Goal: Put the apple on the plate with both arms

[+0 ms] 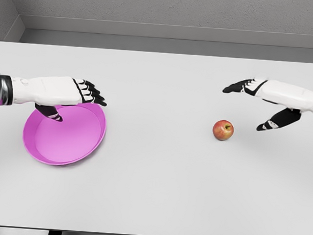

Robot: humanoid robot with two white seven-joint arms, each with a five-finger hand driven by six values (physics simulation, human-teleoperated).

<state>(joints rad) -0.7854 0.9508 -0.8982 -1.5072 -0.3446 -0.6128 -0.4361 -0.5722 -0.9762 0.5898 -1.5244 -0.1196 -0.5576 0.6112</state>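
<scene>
A red apple [223,129] rests on the white table, right of the middle. A pink plate [63,140] lies at the left. My left hand [78,102] hovers over the plate's far rim, fingers extended and thumb hanging down, holding nothing. My right hand [250,105] is above and to the right of the apple, fingers spread and thumb pointing down toward it, a clear gap between hand and fruit.
The white table [151,192] stretches wide, with its front edge near the bottom of the view. A grey wall runs behind the table's far edge.
</scene>
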